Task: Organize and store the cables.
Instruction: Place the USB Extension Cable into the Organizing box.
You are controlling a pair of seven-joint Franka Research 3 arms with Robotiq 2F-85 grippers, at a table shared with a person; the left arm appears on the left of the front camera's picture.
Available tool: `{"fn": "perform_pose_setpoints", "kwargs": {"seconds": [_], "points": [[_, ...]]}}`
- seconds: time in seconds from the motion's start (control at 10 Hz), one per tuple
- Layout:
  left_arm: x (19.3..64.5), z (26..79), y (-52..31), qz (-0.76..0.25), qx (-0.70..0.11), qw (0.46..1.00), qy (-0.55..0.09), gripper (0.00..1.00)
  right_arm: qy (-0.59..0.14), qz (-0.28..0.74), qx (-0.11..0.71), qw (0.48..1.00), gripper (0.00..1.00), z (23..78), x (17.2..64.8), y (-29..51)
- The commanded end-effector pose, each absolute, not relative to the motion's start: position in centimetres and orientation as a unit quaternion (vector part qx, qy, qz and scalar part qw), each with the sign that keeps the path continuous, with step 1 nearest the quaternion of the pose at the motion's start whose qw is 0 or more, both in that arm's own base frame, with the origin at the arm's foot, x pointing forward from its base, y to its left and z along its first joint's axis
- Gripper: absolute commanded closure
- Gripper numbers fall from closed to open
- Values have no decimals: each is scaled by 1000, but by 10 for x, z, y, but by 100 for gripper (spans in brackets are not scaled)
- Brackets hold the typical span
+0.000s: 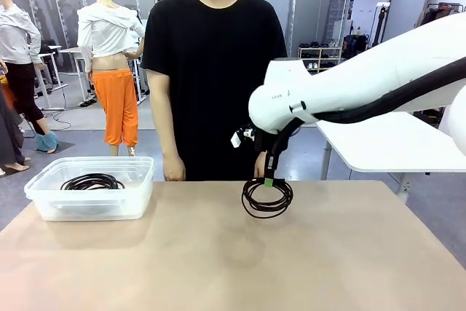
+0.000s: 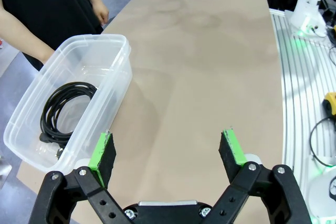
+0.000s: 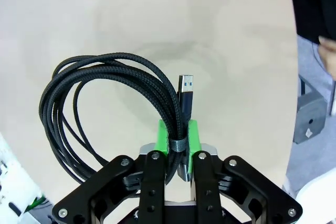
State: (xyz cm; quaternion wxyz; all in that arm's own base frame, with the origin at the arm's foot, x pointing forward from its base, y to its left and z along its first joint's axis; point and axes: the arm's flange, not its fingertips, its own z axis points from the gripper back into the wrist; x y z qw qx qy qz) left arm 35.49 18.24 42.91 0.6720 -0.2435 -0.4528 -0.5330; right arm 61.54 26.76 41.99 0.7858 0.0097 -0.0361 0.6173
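A: Starting at the counter's left edge, we have the clear bin (image 1: 44, 205), with one coiled cable (image 1: 92, 181) already lying flat inside it.

B: And our left tool (image 2: 168, 153) hangs over the counter's near left part with its fingers spread wide and nothing between them. The bin sits just to its left in the wrist view.

A: Moving right, near the middle of the counter's far edge, our right tool (image 1: 269, 180) has its pads pressed together on the second coil (image 1: 266, 198), right at the small band that ties it.

B: The right wrist view confirms it: the braided coil (image 3: 105, 103) fans away from the pinch, and a plug end (image 3: 186, 90) sticks up beside the fingers. From the front the coil looks to hang at or just above the counter; we cannot tell whether it touches.

A: So what matters is the bin's bearing from that coil: well apart, toward the left edge. We judge the right arm must carry across the middle.

B: The person's hands (image 1: 173, 169) hang idle at the far edge.
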Motion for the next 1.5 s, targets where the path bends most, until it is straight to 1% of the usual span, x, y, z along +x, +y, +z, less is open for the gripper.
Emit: {"fn": "perform_pose_setpoints", "kwargs": {"seconds": [0.0,0.2,0.3,0.4,0.6,0.7,0.8,0.9,1.1,1.3,1.4], "points": [[354,430,179,-523,-240,678,-457,0,-26,667,32,744,100,415,596,294],[354,430,179,-523,-240,678,-457,0,-28,707,39,706,100,404,566,328],[354,430,179,-523,-240,678,-457,0,-36,724,57,686,100,398,546,343],[354,430,179,-523,-240,678,-457,0,-37,730,70,679,100,386,530,353],[354,430,179,-523,-240,678,-457,0,-46,729,78,679,100,359,506,359],[354,430,179,-523,-240,678,-457,0,-50,728,101,676,100,345,497,362],[354,430,179,-523,-240,678,-457,0,-35,731,123,670,100,335,490,364],[354,430,179,-523,-240,678,-457,0,-39,725,105,679,100,331,484,365],[354,430,179,-523,-240,678,-457,0,-42,712,112,692,100,328,477,359],[355,430,175,-548,-241,668,-443,0,-48,702,122,700,57,330,473,356],[356,430,167,-557,-244,662,-438,0,-51,700,115,703,51,331,472,353]]}}
